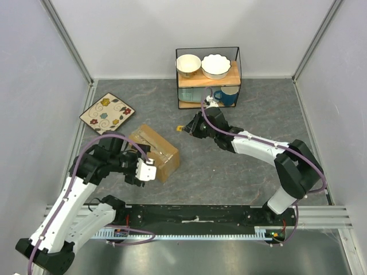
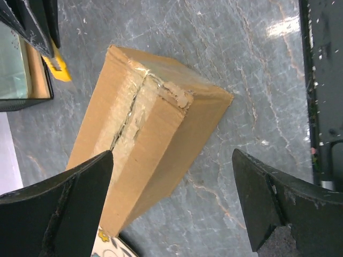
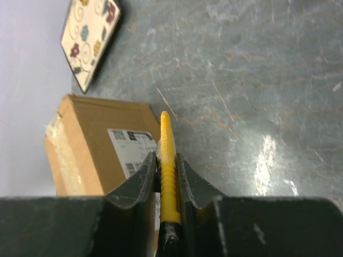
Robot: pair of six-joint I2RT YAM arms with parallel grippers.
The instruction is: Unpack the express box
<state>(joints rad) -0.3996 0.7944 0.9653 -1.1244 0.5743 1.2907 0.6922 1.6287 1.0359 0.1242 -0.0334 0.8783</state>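
The express box [image 1: 153, 152] lies with flaps closed on the table's [image 1: 258, 166] left side. The left gripper [image 2: 172, 160] hovers over it, jaws wide and empty, probably to steady it. The right gripper [image 3: 167, 160] clamps the yellow utility knife [image 3: 166, 134] with its tip toward the box, presumably for the seam.

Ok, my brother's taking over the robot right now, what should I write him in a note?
Left gripper: open, empty, hovering by the express box.
Right gripper: shut on the yellow knife, tip aimed toward the box, not touching it.
Box: on the table, in front of the left arm, flaps closed.
Done: knife picked up; the top tape looks ragged, cannot tell if cut through.
Left to do: finish the seam, open the flaps, take out what's inside.
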